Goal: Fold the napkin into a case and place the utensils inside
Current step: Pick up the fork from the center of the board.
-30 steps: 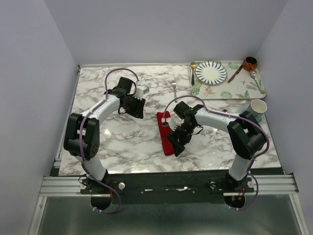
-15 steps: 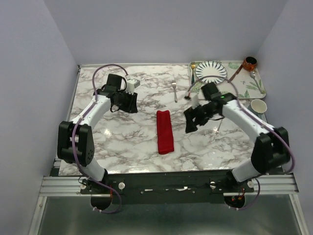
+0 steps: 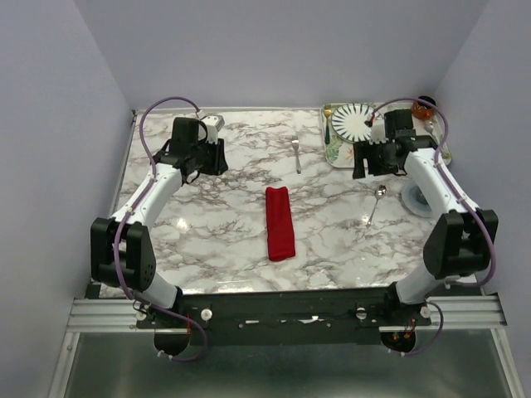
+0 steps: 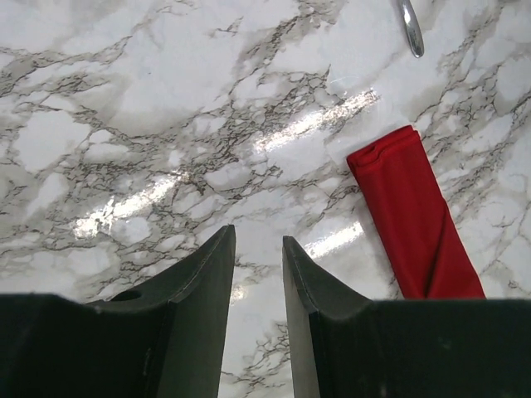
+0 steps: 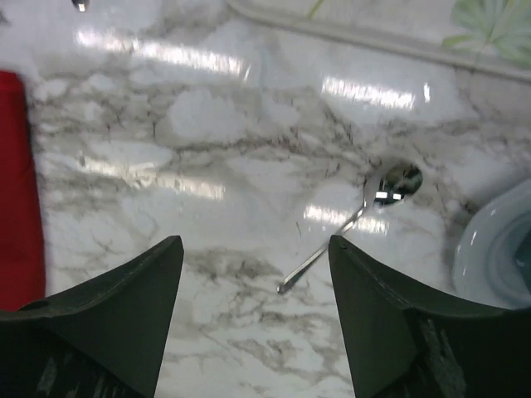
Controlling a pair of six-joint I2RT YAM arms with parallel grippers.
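The napkin lies folded as a narrow red case [image 3: 280, 224] in the middle of the marble table, nothing inside it that I can see. In the left wrist view the case [image 4: 419, 220] sits right of my fingers. A silver fork [image 3: 295, 153] lies beyond it, and a silver spoon [image 3: 375, 203] lies to its right. My left gripper [image 3: 206, 157] hovers at the back left, open with a narrow empty gap [image 4: 258, 240]. My right gripper [image 3: 371, 159] hangs by the tray's front edge, open wide [image 5: 253, 242], with the spoon [image 5: 365, 211] on the table just beyond its right finger.
A leaf-patterned tray [image 3: 336, 151] at the back right holds a striped plate [image 3: 355, 123] and a brown cup [image 3: 423, 106]. A white cup [image 3: 412, 199] stands right of the spoon, partly behind the right arm. Walls close in on both sides.
Both arms have drawn away from the red case. The right gripper swung from the case to the back right near the tray. The left gripper moved further back and left.
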